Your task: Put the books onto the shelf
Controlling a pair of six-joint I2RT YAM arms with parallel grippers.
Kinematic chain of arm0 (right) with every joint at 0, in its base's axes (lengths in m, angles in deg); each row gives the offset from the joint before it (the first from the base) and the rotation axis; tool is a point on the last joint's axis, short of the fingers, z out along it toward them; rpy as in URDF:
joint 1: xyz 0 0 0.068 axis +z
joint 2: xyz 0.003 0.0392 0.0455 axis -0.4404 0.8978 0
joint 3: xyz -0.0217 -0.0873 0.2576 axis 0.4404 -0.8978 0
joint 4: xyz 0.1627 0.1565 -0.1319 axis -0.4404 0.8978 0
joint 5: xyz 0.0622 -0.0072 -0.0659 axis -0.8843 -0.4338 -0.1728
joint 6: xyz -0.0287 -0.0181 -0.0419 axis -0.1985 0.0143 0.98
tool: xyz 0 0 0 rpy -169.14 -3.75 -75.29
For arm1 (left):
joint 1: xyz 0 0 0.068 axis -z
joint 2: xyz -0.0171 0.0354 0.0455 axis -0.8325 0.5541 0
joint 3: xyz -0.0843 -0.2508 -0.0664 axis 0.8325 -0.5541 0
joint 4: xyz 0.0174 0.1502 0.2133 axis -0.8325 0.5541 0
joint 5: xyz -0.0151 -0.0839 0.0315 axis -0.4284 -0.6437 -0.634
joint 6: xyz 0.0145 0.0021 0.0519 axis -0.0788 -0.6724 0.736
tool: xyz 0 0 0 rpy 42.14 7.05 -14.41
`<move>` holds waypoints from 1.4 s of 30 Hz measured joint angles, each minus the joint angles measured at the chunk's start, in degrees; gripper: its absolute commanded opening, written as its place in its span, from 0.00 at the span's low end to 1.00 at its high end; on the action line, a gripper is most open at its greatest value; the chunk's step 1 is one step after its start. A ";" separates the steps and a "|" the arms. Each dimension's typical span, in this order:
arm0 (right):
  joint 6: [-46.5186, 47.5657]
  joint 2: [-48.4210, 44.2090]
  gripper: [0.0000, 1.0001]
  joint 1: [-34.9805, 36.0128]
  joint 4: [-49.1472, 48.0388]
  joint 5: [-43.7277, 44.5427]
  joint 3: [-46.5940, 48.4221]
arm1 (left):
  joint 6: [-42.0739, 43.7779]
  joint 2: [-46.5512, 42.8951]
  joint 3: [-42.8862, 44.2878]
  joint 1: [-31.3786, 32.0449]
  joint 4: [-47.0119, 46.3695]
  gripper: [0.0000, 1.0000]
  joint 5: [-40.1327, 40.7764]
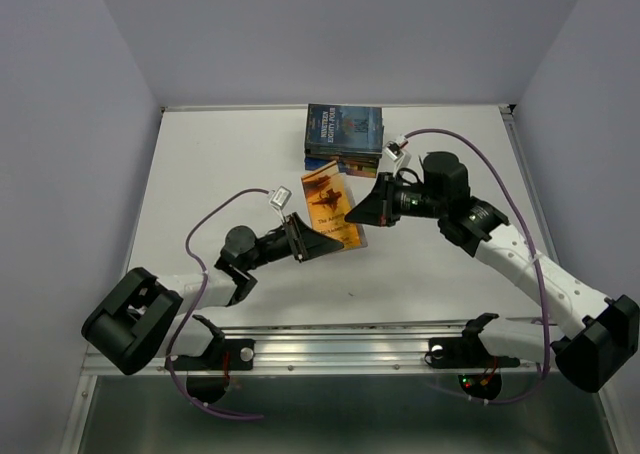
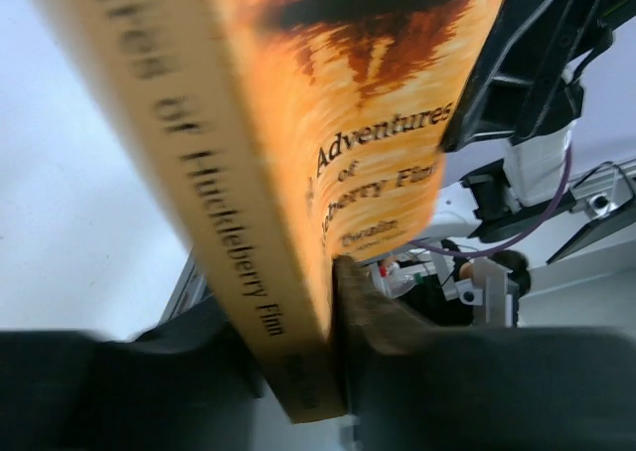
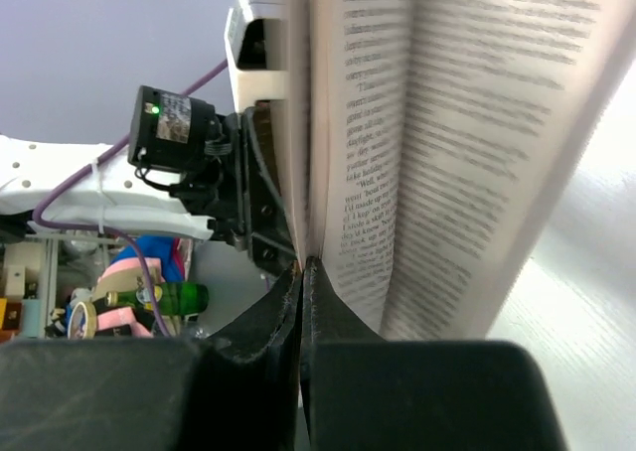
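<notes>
White surface [image 1: 220,154], pale lilac walls [image 1: 60,124] all round. Orange book [image 1: 328,202] is mid-surface between my two arms, cover up, long axis running front to back with the far end leaning left. Left jaws clamp its spine end, right jaws pinch a few pages, so it's fanning open. Other books [image 1: 345,139] sit stacked at the far edge.

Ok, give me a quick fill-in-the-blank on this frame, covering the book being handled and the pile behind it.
1. The spine of the orange book reads "... of ____ Finn".
2. The left fingers grip it near the spine, while the right fingers pinch its open ____.
3. The stack behind it is topped by a ____ cover.
Missing words: Huckleberry; pages; blue.
</notes>
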 measured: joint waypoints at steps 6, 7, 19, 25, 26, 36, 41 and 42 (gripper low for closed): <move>0.11 0.02 0.07 -1.20 0.07 -0.39 -0.22 | -0.26 -0.70 0.02 -0.59 0.20 0.00 0.31; 0.11 0.02 0.36 -1.36 0.11 -0.24 -0.31 | -0.04 -0.76 0.02 -0.61 0.37 0.00 0.33; 4.28 0.07 1.00 -1.40 9.94 23.26 5.97 | 8.39 -4.28 9.07 -0.57 16.74 0.00 5.70; 3.10 -2.21 1.00 -1.40 14.43 44.85 7.63 | 12.63 -3.74 23.10 -0.61 34.51 0.00 18.05; 2.82 -2.34 1.00 -1.40 15.17 47.87 7.63 | 12.72 -2.54 26.23 -0.61 37.18 0.00 20.41; 2.08 0.57 1.00 -4.92 19.30 65.18 7.63 | 5.55 19.45 55.54 -1.36 54.60 0.00 39.45; 2.10 2.91 1.00 -11.72 19.34 64.87 7.34 | -1.09 32.33 68.08 -1.75 59.67 0.00 44.46; 2.21 3.45 1.00 -13.31 19.32 64.37 6.97 | -2.34 34.82 70.07 -1.86 60.57 0.00 45.20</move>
